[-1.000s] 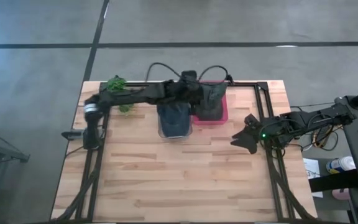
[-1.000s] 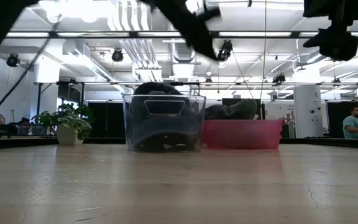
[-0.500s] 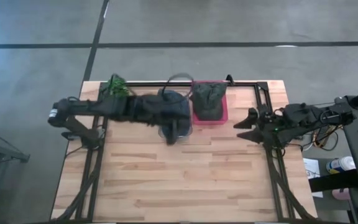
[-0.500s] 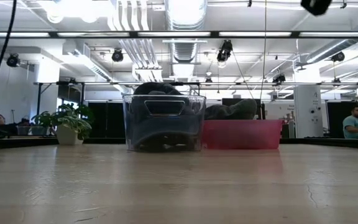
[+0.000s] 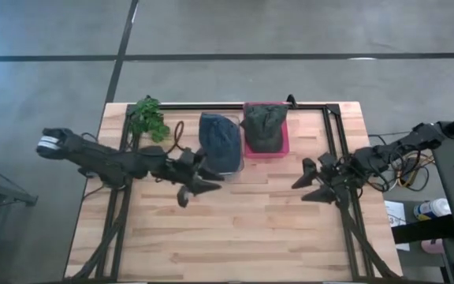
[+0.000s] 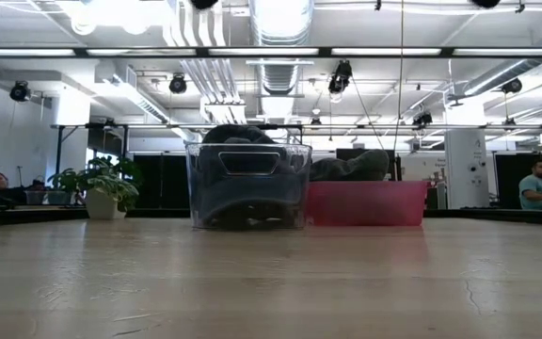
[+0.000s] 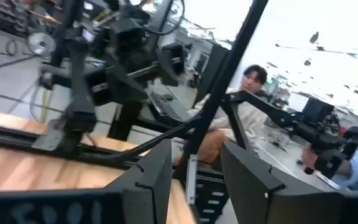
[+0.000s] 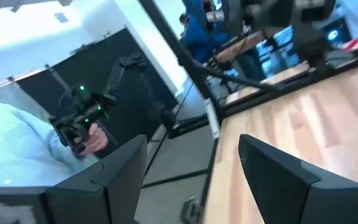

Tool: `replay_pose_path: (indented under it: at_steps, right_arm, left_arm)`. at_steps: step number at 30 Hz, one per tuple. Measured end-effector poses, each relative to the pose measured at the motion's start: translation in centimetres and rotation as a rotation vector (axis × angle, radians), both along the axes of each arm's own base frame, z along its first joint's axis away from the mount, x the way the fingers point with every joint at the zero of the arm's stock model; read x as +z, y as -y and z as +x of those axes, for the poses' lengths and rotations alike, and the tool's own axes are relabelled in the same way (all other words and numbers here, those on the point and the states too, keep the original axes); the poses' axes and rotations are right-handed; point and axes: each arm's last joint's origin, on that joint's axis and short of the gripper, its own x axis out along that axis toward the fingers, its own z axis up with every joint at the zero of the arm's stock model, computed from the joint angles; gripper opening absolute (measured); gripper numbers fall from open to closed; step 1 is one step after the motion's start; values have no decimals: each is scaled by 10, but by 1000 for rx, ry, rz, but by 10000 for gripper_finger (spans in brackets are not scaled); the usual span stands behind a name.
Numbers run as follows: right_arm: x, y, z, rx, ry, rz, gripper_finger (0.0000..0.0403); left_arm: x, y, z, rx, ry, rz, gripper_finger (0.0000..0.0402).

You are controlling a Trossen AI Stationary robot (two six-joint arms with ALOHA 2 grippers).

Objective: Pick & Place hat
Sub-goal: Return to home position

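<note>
The blue cap [image 5: 220, 142] lies in the transparent bin [image 5: 223, 171] at the middle of the table's [image 5: 235, 237] far edge, with its long axis running from far edge to near edge. The green cap lies in the red bin [image 5: 284, 143], which touches it on the side toward the right edge. My left fingers [image 5: 205, 181] hang just on the near side of the transparent bin, apart with nothing between them, so that bin lies toward the far edge from them. My right fingers [image 5: 312, 194] are also apart and empty, close to the right edge and well apart from the red bin. The left arm is by far the nearer to the bins. I judge its retreat toward the left edge should draw away from the bin wall rather than sweep along it. The right arm has open table all round.
</note>
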Motion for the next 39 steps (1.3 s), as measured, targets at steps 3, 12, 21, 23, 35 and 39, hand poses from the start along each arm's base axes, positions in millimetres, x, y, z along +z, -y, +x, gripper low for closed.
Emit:
replay_pose_path:
  at_steps: [3, 12, 21, 23, 35, 39]
  right_arm:
    - [-9, 7, -2, -45, 44, -9, 249]
    - [-22, 48, -46, -285, 261, -57, 249]
    - [-46, 56, -81, -349, 344, -165, 249]
    - [-49, 56, -79, -345, 319, -194, 249]
    - [-62, 55, -72, -326, 154, -406, 249]
    - [-66, 54, -69, -319, 131, -413, 249]
  left_arm:
    - [-23, -16, -20, 37, 10, -15, 133]
    - [-57, -58, -91, 150, 82, -56, 133]
    - [-95, -64, -133, 209, 130, -46, 133]
    - [-108, -63, -137, 209, 113, -46, 133]
    - [-174, -62, -143, 210, -273, -46, 133]
    - [-185, -61, -154, 211, -403, -47, 133]
